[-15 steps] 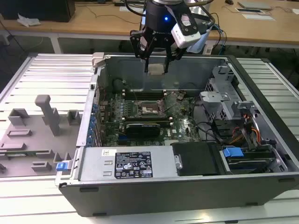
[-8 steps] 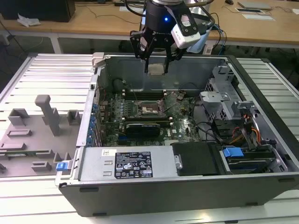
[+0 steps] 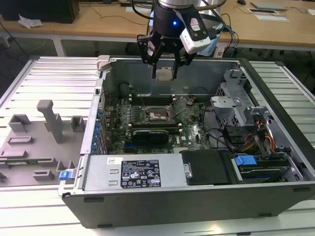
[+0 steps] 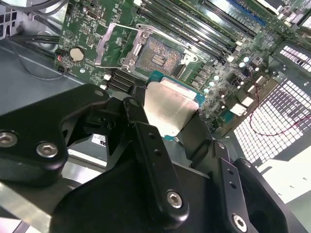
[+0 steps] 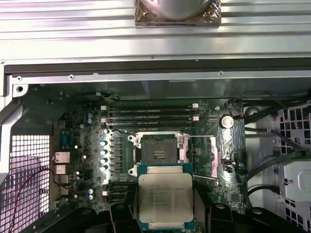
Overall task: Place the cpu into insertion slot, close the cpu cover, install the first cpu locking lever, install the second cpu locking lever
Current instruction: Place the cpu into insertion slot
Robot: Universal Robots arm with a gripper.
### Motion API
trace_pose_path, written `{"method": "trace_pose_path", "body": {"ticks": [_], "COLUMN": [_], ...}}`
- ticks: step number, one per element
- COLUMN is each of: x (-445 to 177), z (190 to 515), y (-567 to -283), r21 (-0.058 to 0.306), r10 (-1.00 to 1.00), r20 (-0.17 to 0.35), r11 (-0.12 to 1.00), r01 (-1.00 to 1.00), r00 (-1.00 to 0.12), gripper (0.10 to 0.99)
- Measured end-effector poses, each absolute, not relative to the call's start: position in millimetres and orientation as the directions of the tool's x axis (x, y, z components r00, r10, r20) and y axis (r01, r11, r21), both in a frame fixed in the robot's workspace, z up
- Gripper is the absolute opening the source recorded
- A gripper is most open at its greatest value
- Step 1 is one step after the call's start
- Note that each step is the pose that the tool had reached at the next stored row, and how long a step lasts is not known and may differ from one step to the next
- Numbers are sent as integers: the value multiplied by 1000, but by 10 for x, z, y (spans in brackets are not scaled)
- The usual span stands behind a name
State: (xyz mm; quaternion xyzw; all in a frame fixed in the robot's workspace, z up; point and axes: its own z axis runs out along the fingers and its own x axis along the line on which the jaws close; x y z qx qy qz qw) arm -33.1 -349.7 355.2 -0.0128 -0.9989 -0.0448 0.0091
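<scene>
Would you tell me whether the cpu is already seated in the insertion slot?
No; in the first wrist view the gripper holds the cpu clear of the insertion slot, whose contact field lies bare.

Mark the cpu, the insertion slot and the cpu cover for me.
cpu [image 5: 165, 196], first wrist view, centre of its silver top.
insertion slot [image 5: 158, 153], first wrist view, its bare contact field.
cpu cover [image 4: 104, 47], second wrist view, side bar of the opened frame.
</scene>
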Motion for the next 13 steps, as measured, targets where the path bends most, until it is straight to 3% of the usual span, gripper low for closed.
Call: {"method": "trace_pose_path", "body": {"ticks": [13], "x": [-331], "z": [3466], "y": [-3497], "r21": [89], "r10": [25], "r20": [19], "r11": [996], "r01": [26], "r00": [-1000], "gripper": [541]}}
